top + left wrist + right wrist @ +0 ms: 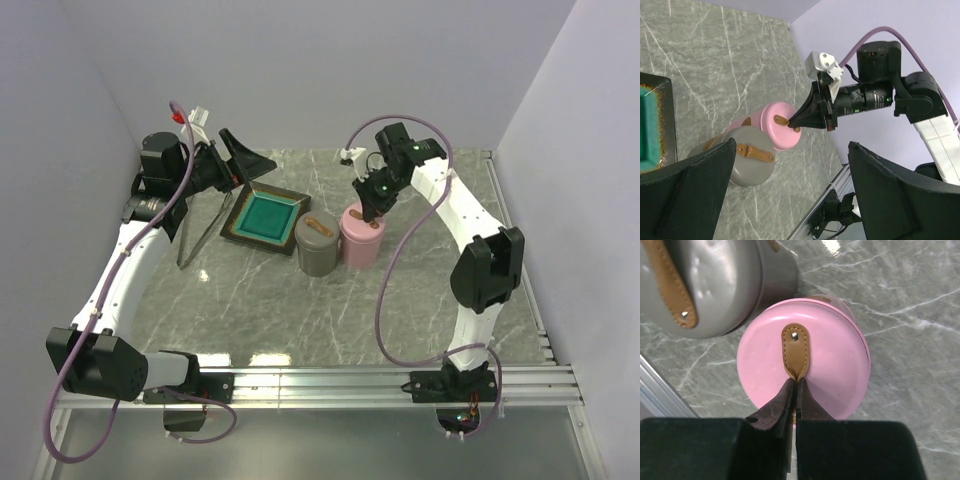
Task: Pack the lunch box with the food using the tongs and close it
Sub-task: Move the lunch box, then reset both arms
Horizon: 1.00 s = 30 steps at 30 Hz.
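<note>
The lunch box is two round tubs side by side: a pink one (358, 246) and a grey one (318, 250), each with a lid and a brown strap. My right gripper (796, 382) is shut on the strap (796, 350) of the pink lid (835, 365). I cannot tell whether that lid rests on its tub or hangs just above it. The tongs (195, 235) lie on the table left of the square plate (290, 193). My left gripper (226, 163) hovers open and empty over their far end. No food shows.
The square plate's teal centre is bare. The grey tub (747, 162) has its lid on and touches the pink one (771, 131). Walls close in at the left, back and right. An aluminium rail (330, 380) runs along the near edge.
</note>
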{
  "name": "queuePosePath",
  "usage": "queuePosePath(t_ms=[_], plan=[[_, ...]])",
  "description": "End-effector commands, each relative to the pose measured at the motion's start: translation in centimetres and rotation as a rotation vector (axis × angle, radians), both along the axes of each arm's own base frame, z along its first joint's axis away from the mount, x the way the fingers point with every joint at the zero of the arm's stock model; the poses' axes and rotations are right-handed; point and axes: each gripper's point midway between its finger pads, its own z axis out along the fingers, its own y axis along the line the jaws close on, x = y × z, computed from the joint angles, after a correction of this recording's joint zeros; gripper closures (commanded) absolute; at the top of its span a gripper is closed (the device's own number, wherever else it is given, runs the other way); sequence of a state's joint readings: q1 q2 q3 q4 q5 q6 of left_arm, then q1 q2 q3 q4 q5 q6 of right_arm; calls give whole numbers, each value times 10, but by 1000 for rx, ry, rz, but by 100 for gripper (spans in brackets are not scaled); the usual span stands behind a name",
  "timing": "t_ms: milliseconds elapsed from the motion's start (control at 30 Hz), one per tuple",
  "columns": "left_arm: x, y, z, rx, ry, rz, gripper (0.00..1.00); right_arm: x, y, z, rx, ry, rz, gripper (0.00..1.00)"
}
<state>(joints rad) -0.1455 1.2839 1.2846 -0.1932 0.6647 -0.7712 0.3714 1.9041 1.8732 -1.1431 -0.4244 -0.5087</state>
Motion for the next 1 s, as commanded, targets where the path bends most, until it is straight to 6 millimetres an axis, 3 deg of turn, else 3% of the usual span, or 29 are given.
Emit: queuePosePath(t_ms=[0,167,367,567,967], plan=[[-3,3,21,1,-71,9,1,-45,0,-24,-26,168,-3,100],[-3,3,23,-6,-71,7,1,-60,1,-34,-27,203,-3,100],[-3,3,23,1,-75,3,1,-60,1,-36,-31,186,-26,99],[-3,6,20,46,-95,12,1,-60,1,-31,-23,166,-52,78],[-6,13,9,150,-103,7,1,-33,3,24,36,-49,-91,54]])
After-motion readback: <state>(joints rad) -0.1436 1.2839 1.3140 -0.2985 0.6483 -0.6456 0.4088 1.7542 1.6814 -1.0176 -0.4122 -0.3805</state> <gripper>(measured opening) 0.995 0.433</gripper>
